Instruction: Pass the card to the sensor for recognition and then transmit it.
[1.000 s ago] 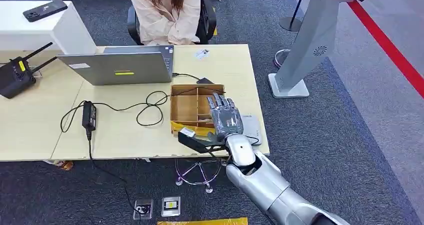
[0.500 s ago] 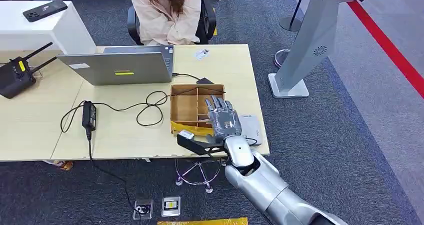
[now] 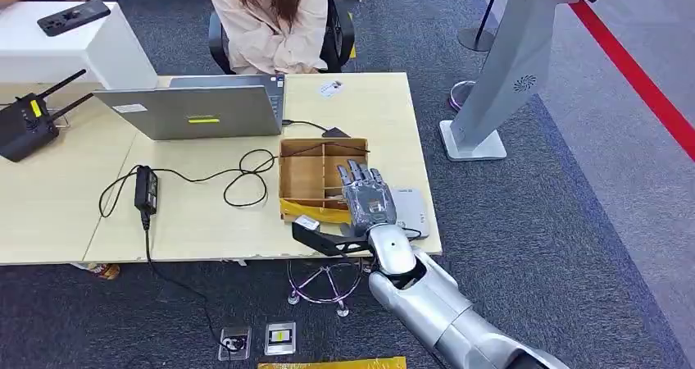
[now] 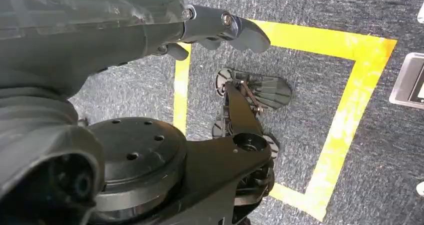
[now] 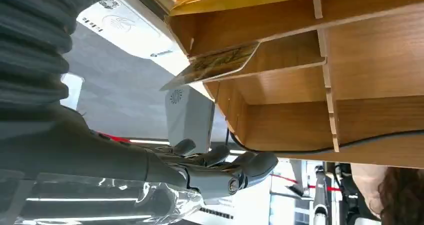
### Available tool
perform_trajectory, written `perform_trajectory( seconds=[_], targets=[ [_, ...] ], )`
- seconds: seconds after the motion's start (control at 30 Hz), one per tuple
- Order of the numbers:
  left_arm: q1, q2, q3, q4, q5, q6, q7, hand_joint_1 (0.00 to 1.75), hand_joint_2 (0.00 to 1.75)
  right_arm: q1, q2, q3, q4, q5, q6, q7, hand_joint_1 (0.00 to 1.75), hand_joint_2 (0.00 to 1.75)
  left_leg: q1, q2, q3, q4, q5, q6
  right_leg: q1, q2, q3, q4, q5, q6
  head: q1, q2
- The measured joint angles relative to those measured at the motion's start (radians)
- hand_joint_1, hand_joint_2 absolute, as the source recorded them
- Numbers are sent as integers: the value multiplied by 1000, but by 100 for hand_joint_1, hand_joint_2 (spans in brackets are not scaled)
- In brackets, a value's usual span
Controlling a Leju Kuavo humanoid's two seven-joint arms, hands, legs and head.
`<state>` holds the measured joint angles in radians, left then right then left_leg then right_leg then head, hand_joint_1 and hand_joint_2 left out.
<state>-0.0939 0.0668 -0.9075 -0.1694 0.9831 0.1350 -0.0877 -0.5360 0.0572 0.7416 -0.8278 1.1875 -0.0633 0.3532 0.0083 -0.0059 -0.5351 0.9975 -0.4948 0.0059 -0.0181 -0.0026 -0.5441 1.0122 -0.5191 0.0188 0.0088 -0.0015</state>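
Fingers (image 3: 358,172) of right hand (image 3: 368,198) were spread apart, empty, above wooden divided box (image 3: 305,176); card (image 5: 216,64) leaned in a compartment, white reader (image 3: 412,207) beside.

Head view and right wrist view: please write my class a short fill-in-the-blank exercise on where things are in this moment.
1. The right hand hovers over the wooden ____, which is split into compartments.
2. The card leans in a compartment, and the right hand is ____ of it.
3. The laptop stands ____ on the table.
4. The black adapter lies on the ____.

Missing words: box; clear; open; table
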Motion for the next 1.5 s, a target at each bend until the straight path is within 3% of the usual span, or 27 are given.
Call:
perform_trajectory(
  seconds=[0.37, 0.4, 0.43, 1.5],
  targets=[
    [0, 0, 0, 0, 0, -1, 8, 0, 0, 2, 0, -18, 0, 19, 10, 11, 0, 175, 0, 0, 0, 0, 0, 0, 0, 0, 0, 0, 0, 0, 0, 0],
    [0, 0, 0, 0, 0, -1, 8, 0, 0, 2, 0, -19, 0, 23, 12, 11, 33, 175, 0, 0, 0, 0, 0, 0, 0, 0, 0, 0, 0, 0, 0, 0],
    [0, 0, 0, 0, 1, -1, 8, 0, 0, 2, 0, -20, 0, 27, 14, 11, 175, 175, 0, 0, 0, 0, 0, 0, 0, 0, 0, 0, 0, 0, 0, 0],
    [0, 0, 0, 0, 8, 4, 17, 0, 0, 2, 26, -25, 35, -12, 23, -51, 175, 175, 0, 0, 0, 0, 0, 0, 0, 0, 0, 0, 0, 0, 0, 0]
  ],
)
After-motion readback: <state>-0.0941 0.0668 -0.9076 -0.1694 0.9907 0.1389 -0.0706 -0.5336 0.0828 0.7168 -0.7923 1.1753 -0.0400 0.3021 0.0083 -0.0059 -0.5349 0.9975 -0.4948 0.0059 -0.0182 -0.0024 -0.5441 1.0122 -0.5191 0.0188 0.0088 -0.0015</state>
